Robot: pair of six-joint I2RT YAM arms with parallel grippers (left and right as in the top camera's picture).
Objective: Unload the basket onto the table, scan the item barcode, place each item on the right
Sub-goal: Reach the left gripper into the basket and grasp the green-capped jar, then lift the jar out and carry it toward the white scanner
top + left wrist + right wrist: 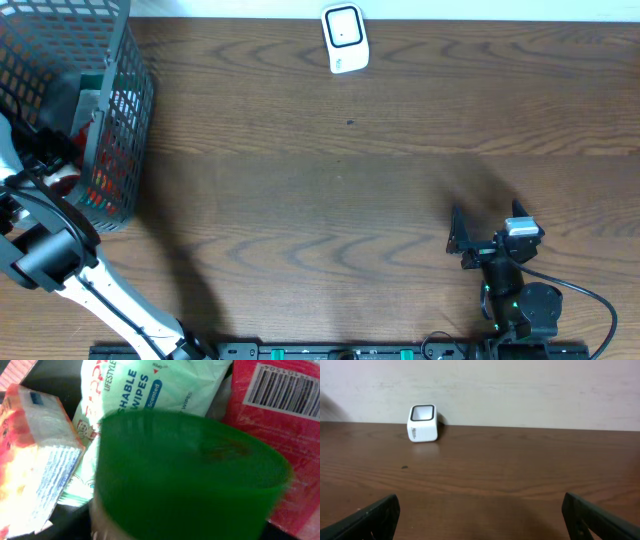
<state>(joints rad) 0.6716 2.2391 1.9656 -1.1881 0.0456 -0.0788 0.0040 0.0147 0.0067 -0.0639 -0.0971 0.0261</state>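
In the left wrist view a green round container [190, 475] fills the middle, right up against the camera and hiding my own fingers. Behind it lie a mint pack of wipes [145, 390], a red package [295, 460] with a barcode [282, 387] facing up, and an orange-and-white box [35, 455]. From overhead, my left gripper [62, 152] reaches down into the grey mesh basket [125, 90] at the far left. The white scanner [345, 40] [423, 423] stands at the table's back edge. My right gripper [470, 240] [485, 520] is open and empty over bare wood.
The basket stands at the table's left end, its high mesh walls closing in around the left wrist. The right arm's base [525, 310] sits at the front right edge. Brown table [320, 200] stretches between basket, scanner and right arm.
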